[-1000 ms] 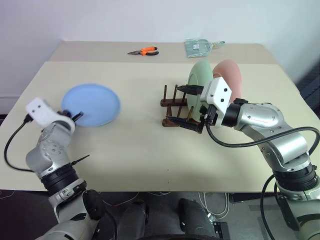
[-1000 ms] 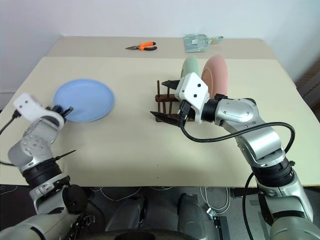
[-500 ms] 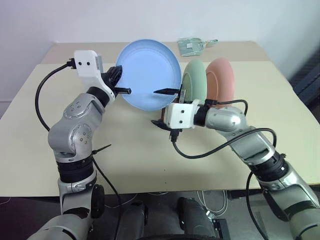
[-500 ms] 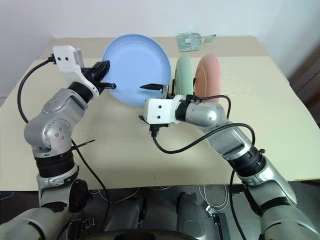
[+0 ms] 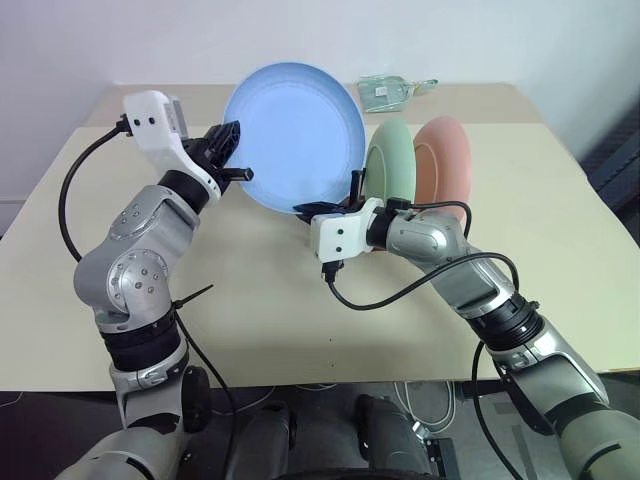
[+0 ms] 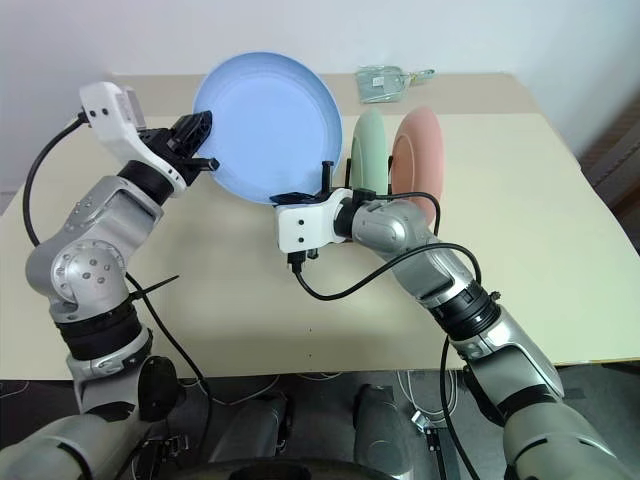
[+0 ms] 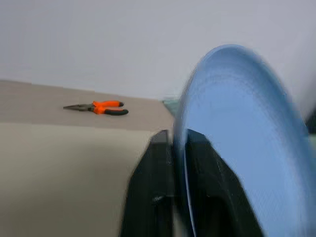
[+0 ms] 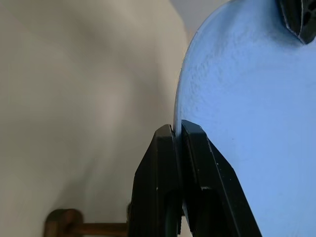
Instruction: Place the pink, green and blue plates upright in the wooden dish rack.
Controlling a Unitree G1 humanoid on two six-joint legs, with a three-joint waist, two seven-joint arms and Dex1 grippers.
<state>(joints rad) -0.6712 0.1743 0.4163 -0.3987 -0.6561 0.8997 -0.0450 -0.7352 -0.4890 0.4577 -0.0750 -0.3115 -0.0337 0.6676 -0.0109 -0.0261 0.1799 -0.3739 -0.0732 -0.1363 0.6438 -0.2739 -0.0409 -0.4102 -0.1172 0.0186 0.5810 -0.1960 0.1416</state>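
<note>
A: What are the claws doing?

B: Both grasp the blue plate (image 5: pixel 293 138), held upright in the air above the table (image 5: pixel 560 250). L gripper (image 5: pixel 232 150) pinches the rim at about 9 o'clock, one finger each side of the edge. R gripper (image 5: pixel 325 208) is clenched on the rim at about 5 o'clock, fingers nearly together w/ only the thin rim between.

A: How does the plate look?

B: Round, light blue, matte, shallow, its face toward the camera.

A: The rest?

B: Green plate (image 5: pixel 392 172) and pink plate (image 5: pixel 445 160) stand upright side by side in the wooden dish rack (image 6: pixel 329 186), at 3 o'clock of the blue one, green nearest. Free pegs sit just under the blue plate's lower edge. Bare tabletop at front and L; orange pliers (image 7: pixel 97 107) lie near the far edge.
</note>
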